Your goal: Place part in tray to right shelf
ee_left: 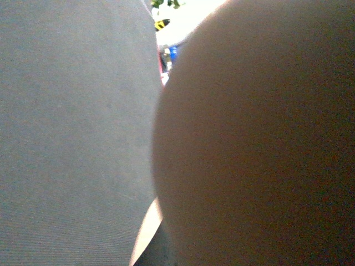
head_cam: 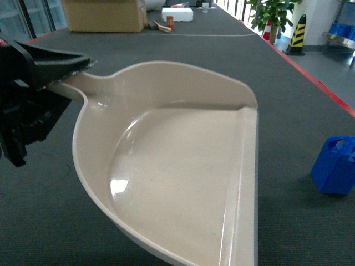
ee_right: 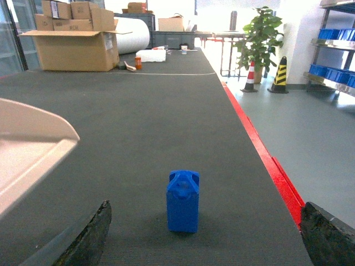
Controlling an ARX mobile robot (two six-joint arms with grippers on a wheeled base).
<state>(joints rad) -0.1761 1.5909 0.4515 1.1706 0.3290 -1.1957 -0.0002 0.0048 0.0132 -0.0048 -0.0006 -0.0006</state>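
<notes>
The beige tray (head_cam: 166, 166) fills the middle of the head view, held just above the dark mat. My left gripper (head_cam: 66, 75) is shut on its handle at the upper left. In the left wrist view the tray (ee_left: 255, 144) blocks about the right half, close and blurred. The blue part (head_cam: 335, 166) stands upright on the mat to the right of the tray, apart from it. In the right wrist view the part (ee_right: 183, 202) stands ahead of my open right gripper (ee_right: 205, 208), between its wide-spread fingertips (ee_right: 97, 227). The right shelf (ee_right: 335, 72), holding blue crates, stands far off at the right.
The table's red edge (ee_right: 266, 160) runs close to the right of the part, with floor beyond. At the far end stand a cardboard box (ee_right: 75, 47), a white box (head_cam: 177, 14) and an orange bottle (head_cam: 170, 22). A plant (ee_right: 258, 39) and a cone (ee_right: 250, 77) stand on the floor.
</notes>
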